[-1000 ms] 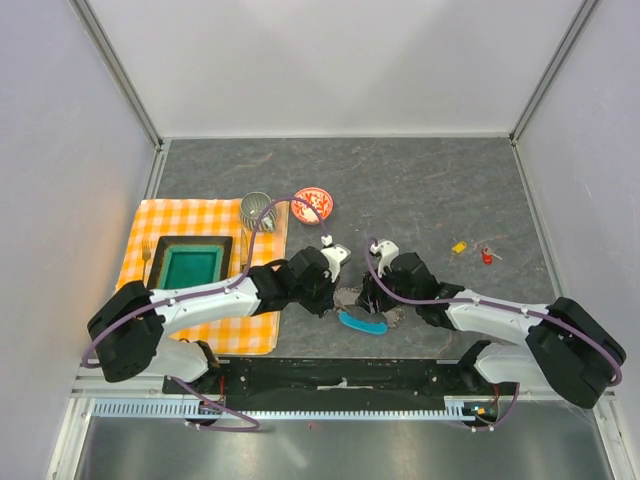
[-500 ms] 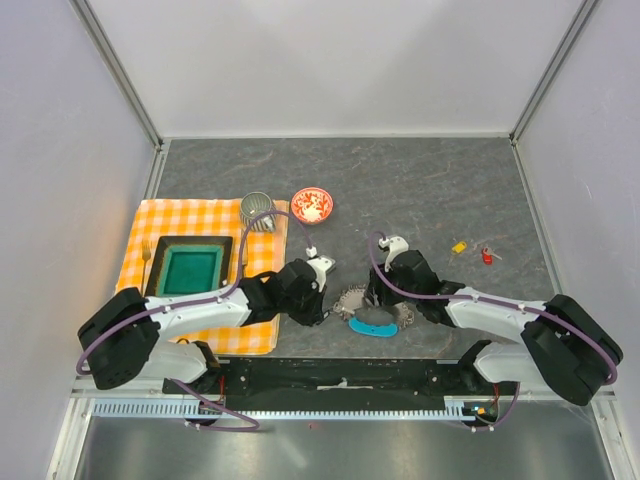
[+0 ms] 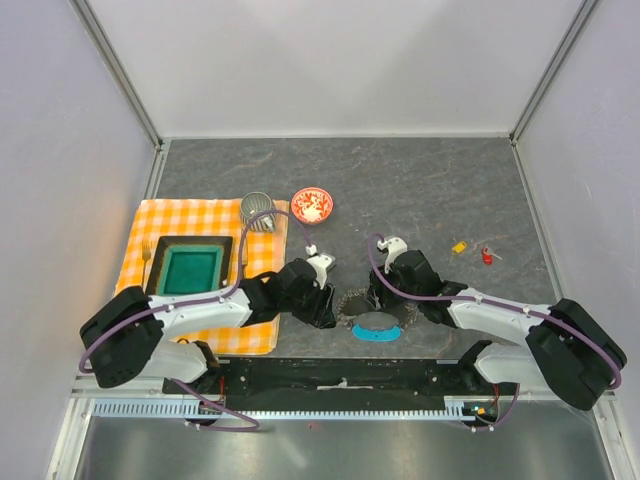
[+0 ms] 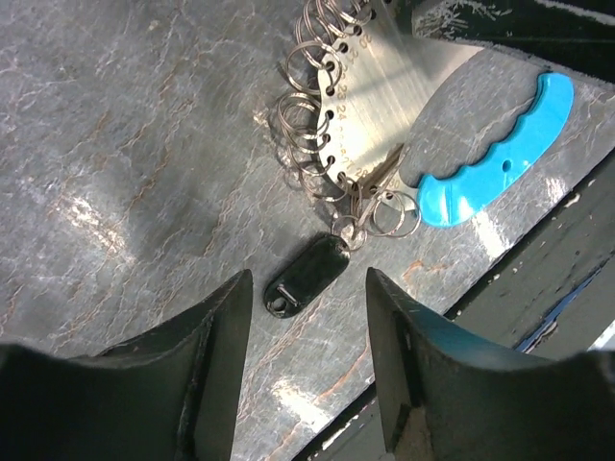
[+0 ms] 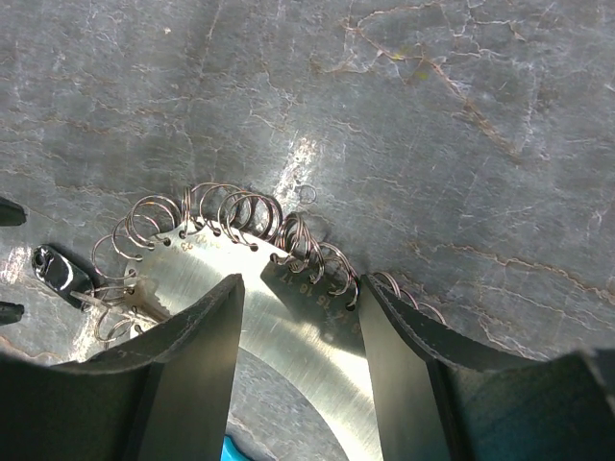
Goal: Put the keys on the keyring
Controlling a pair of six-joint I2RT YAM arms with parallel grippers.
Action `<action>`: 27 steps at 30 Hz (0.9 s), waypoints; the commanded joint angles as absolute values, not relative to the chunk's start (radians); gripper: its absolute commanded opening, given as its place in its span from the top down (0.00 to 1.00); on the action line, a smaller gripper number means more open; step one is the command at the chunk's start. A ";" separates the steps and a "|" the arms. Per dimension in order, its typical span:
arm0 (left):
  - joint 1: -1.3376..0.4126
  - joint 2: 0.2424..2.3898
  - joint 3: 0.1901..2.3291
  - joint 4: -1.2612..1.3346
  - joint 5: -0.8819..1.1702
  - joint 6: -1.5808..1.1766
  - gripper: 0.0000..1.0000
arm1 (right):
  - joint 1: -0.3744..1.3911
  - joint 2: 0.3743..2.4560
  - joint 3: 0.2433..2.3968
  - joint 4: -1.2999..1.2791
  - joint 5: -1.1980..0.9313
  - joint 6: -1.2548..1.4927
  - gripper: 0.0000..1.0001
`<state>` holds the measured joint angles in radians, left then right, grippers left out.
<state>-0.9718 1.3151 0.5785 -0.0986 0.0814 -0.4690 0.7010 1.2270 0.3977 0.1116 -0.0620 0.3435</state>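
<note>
**A:** How many keys do you count?

**B:** Three. One yellow key [image 3: 459, 247] and one red key [image 3: 487, 256] lie near each other toward the right edge of the desk [image 3: 430, 180]. Only the overhead view has those two. The one black key [image 4: 312, 272] shows in both wrist views, but from above I cannot pick it out.

**A:** And the keyring?

**B:** One keyring [image 3: 375, 312], close to the near edge about midway along it, between the two arms. It has one blue tag [image 4: 471, 182] on its near side. The left wrist view shows the whole crescent, the right wrist view only a sliver.

**A:** Is the black key on it?

**B:** It lies flat, with its head against the fringe of wire rings and its blade up over the metal disc. I cannot tell whether it is threaded.

**A:** The claws?

**B:** The left gripper [image 4: 307, 288] is spread wide and holds nothing, and the black key's head lies on the desk at its tips. The right gripper [image 5: 303, 288] also has its fingers well apart, straddling the disc's ringed edge. I see nothing clamped, and I cannot tell whether it presses on the disc.

**A:** Anything else?

**B:** One red bowl [image 3: 312, 205] and one ribbed metal cup [image 3: 257, 211]. There is also one checked cloth [image 3: 180, 215] by the left edge, carrying one green tray [image 3: 190, 268].
</note>
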 commanded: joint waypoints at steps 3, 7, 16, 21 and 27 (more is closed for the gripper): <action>-0.969 1.376 0.666 -0.021 0.112 -0.428 0.43 | 0.696 1.241 0.413 0.118 -0.100 0.328 0.41; -0.973 1.445 0.707 -0.011 0.141 -0.420 0.46 | 0.696 1.243 0.411 0.118 -0.095 0.328 0.41; -0.977 1.513 0.716 -0.005 0.229 -0.439 0.53 | 0.695 1.255 0.407 0.118 -0.080 0.331 0.41; -0.980 1.523 0.706 -0.008 0.235 -0.446 0.62 | 0.696 1.272 0.408 0.118 -0.066 0.331 0.41; -0.982 1.537 0.713 -0.018 0.239 -0.443 0.72 | 0.696 1.279 0.407 0.120 -0.055 0.331 0.41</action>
<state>-0.9775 1.5200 0.6891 -0.0341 0.2138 -0.4549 0.6983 1.2594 0.3981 0.1417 -0.0734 0.3363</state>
